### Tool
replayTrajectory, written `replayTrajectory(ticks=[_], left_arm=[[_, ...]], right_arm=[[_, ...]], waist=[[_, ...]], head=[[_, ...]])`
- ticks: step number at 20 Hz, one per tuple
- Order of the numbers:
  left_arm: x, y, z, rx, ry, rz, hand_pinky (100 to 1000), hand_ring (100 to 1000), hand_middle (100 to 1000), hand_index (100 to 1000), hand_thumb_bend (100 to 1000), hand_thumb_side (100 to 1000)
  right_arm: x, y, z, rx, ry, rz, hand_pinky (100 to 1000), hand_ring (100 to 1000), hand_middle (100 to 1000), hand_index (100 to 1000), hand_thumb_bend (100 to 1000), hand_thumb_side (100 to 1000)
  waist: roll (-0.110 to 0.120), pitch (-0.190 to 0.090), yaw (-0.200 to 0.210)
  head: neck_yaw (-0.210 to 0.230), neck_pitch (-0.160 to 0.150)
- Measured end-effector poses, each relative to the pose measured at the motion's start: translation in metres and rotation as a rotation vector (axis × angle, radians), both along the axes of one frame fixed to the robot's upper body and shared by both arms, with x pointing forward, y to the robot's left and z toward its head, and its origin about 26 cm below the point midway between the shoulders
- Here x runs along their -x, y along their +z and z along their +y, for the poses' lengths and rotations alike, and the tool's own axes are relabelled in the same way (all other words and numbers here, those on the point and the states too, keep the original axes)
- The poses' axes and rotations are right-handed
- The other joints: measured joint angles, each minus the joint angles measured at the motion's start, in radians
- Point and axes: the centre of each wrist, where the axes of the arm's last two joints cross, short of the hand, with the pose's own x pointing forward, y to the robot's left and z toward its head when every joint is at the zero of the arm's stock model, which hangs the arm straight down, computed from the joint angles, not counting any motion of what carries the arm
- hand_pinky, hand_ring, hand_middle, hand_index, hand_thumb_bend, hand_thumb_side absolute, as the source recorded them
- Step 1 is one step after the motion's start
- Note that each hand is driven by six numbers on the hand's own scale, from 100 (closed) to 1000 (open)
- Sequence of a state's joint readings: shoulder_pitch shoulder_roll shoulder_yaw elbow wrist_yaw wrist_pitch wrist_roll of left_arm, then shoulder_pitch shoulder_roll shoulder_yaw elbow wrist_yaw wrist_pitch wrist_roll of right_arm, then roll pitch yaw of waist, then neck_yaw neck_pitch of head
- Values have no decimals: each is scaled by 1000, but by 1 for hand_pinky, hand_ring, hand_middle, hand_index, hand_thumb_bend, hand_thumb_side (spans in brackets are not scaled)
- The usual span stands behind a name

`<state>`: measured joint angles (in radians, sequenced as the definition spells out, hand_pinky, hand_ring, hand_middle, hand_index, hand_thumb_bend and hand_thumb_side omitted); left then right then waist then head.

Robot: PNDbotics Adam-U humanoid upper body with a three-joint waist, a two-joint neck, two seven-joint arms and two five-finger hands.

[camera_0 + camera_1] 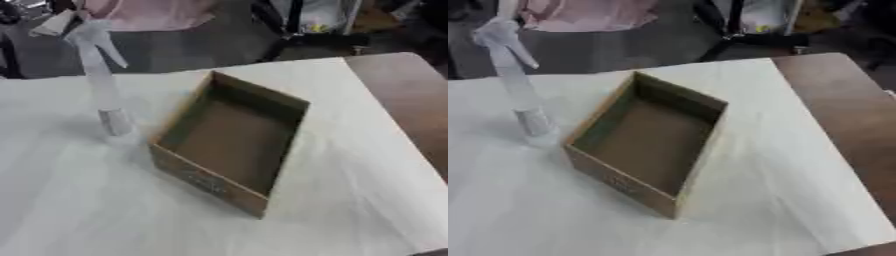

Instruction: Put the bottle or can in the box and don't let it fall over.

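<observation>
Neither hand of the robot shows in either eye view, so whether their fingers are spread or curled cannot be told.

On the table, a white cloth (79,200) covers most of the surface, and bare brown tabletop (411,105) shows along the right side. A clear spray bottle (103,85) with a pale trigger head stands upright on the cloth, to the left of the cardboard box (229,142). The bottle is tall and slim, and its base sits just beside the box's left wall without clearly touching it; the blur there makes contact hard to judge. Its nozzle points toward the right.

The box is open-topped, brown, and lies askew to the table's edges, with one corner pointing toward the viewer and the opposite one toward the far side. Its inside floor is bare and dark. Some faint marking shows on its near left outer wall, too blurred to read.

Beyond the table's far edge lies a grey floor with pink fabric (153,12) and dark stands.
</observation>
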<state>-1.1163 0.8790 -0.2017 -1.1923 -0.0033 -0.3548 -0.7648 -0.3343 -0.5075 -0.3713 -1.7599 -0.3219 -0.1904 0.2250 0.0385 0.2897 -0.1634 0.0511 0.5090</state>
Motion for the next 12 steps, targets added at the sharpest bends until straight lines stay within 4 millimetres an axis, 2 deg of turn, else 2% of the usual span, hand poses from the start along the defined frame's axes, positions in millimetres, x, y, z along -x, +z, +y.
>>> replayTrajectory(ticks=[5, 12], left_arm=[[-4, -9, -3, -24, 7, 7, 801, 961, 823, 971, 100, 810], [-7, -16, -3, -42, 18, 12, 802, 960, 825, 971, 100, 805]], right_arm=[[0, 0, 0, 0, 1, -1, 798, 1000, 773, 899, 100, 400], [0, 0, 0, 0, 1, -1, 798, 1000, 773, 900, 100, 401]], waist=[[0, 2, -3], [1, 6, -7]], head=[[0, -17], [4, -18]])
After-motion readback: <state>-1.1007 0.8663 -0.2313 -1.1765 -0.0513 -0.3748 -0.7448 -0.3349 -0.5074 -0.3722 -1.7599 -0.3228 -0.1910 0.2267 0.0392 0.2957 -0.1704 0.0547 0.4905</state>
